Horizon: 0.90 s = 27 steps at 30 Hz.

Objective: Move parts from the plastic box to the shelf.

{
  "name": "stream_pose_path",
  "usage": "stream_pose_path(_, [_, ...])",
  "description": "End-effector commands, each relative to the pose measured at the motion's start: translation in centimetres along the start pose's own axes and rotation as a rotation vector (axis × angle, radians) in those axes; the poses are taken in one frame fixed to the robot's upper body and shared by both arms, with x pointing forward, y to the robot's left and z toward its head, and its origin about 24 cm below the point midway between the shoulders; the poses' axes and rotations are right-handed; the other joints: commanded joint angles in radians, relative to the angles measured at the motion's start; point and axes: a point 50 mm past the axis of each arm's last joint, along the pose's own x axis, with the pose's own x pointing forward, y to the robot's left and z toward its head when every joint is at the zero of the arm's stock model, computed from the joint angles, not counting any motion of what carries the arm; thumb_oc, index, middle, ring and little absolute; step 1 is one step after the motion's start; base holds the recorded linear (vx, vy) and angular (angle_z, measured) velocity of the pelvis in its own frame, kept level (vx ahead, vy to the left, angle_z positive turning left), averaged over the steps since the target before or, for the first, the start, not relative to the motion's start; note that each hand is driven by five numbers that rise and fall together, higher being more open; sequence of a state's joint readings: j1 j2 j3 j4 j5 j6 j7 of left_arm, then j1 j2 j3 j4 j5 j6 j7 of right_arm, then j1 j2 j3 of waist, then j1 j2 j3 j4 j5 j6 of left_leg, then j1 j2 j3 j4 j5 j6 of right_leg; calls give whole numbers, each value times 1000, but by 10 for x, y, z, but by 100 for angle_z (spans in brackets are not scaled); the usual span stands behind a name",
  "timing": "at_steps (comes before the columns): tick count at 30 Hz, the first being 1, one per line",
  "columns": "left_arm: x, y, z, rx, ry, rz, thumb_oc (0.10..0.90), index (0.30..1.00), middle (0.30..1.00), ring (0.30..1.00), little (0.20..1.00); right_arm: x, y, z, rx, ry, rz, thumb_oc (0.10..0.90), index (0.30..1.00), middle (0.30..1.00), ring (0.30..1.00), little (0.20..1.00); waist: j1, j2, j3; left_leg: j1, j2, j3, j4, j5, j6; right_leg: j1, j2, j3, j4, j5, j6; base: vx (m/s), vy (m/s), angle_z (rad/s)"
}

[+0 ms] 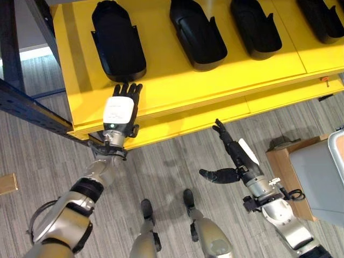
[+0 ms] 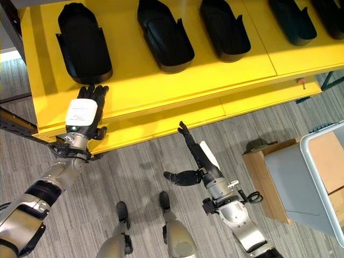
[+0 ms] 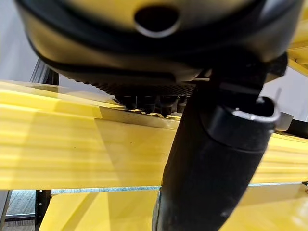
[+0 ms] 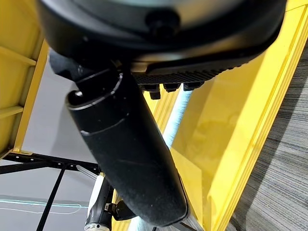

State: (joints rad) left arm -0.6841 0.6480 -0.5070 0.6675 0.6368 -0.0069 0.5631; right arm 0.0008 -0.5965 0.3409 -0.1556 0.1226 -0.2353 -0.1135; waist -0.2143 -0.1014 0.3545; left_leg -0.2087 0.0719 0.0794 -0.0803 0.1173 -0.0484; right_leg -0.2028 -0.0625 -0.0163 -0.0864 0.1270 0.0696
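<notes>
Several black moulded parts lie in a row on the yellow shelf (image 1: 177,80); the leftmost part (image 1: 118,40) is nearest my left hand. My left hand (image 1: 119,110) rests flat at the shelf's front edge just below that part, fingers straight and holding nothing. Its thumb (image 3: 211,159) stands before the yellow board in the left wrist view. My right hand (image 1: 239,157) hangs over the floor in front of the shelf, open, fingers pointing at the shelf, thumb spread to the left. The grey plastic box (image 2: 301,177) sits at the far right.
The box stands on a brown cardboard carton (image 2: 258,174) on the grey floor. A lower yellow shelf board (image 1: 215,115) juts out below the top one. A dark blue shelf beam (image 1: 32,110) runs along the left.
</notes>
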Motion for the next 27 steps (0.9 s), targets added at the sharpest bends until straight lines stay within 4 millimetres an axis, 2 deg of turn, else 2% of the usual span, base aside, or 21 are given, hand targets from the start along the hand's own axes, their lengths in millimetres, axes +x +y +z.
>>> stream_pose_path(1, [32, 41, -9, 18, 25, 160, 900, 1000, 1000, 1000, 1000, 3, -13, 48, 23, -274, -33, 900, 1000, 1000, 1000, 1000, 22, -23, -50, 130, 48, 53, -7, -75, -24, 16, -37, -27, 46, -35, 81, 0, 0, 0])
stream_pose_path(3, [32, 41, -9, 15, 23, 160, 900, 1000, 1000, 1000, 1000, 4, -13, 48, 24, -275, -32, 900, 1000, 1000, 1000, 1000, 22, -24, -50, 130, 48, 53, -7, -75, -24, 16, -37, -27, 45, -35, 81, 0, 0, 0])
stream_pose_path(7, [26, 38, 9, -42, -48, 171, 900, 1000, 1000, 1000, 1000, 5, -13, 48, 21, -276, -44, 900, 1000, 1000, 1000, 1000, 32, -20, -46, 134, 47, 47, -7, -78, -22, 22, -38, -28, 47, -40, 79, 0, 0, 0])
stream_pose_path(9, [25, 38, 8, -42, -46, 170, 900, 1000, 1000, 1000, 1000, 4, -13, 48, 21, -275, -43, 900, 1000, 1000, 1000, 1000, 31, -20, -47, 135, 47, 47, -7, -78, -22, 22, -38, -28, 47, -40, 79, 0, 0, 0])
stream_pose_path(10, [14, 35, 21, -98, -97, 179, 900, 1000, 1000, 1000, 1000, 6, -14, 49, 20, -279, -56, 900, 1000, 1000, 1000, 1000, 41, -14, -46, 138, 44, 42, -7, -80, -21, 29, -38, -31, 46, -43, 77, 0, 0, 0])
stream_pose_path(13, [2, 31, 27, -156, -111, 172, 900, 1000, 1000, 1000, 1000, 7, -16, 49, 12, -278, -69, 900, 1000, 1000, 1000, 1000, 49, -10, -46, 142, 42, 38, -7, -83, -19, 35, -40, -32, 44, -44, 75, 0, 0, 0])
stream_pose_path(17, [-28, 25, 41, -320, -154, 148, 900, 1000, 1000, 1000, 1000, 12, -19, 53, -2, -298, -96, 900, 1000, 1000, 1000, 1000, 71, -4, -53, 147, 38, 31, -7, -88, -15, 45, -41, -39, 45, -47, 71, 0, 0, 0])
stream_pose_path(18, [-29, 25, 40, -321, -152, 147, 900, 1000, 1000, 1000, 1000, 12, -19, 53, -2, -298, -94, 900, 1000, 1000, 1000, 1000, 70, -4, -54, 147, 38, 31, -7, -88, -15, 45, -41, -39, 45, -47, 71, 0, 0, 0])
stream_pose_path(20, [-49, 26, 46, -415, -183, 122, 900, 1000, 1000, 1000, 1000, 17, -23, 62, -56, -341, -107, 900, 1000, 1000, 1000, 1000, 84, -1, -65, 155, 36, 26, -7, -92, -11, 55, -42, -42, 45, -49, 68, 0, 0, 0])
stream_pose_path(24, [-76, 30, 48, -526, -225, 62, 900, 1000, 1000, 1000, 1000, 21, -36, 72, -151, -391, -160, 900, 1000, 1000, 1000, 1000, 102, 5, -91, 169, 32, 13, -7, -96, -7, 78, -44, -55, 45, -53, 65, -6, -28, 10])
stream_pose_path(27, [-86, 34, 45, -557, -234, 37, 900, 1000, 1000, 1000, 1000, 24, -43, 76, -154, -409, -192, 900, 1000, 1000, 1000, 1000, 109, 9, -101, 176, 31, 8, -7, -96, -8, 89, -44, -59, 42, -52, 64, -11, -29, 14])
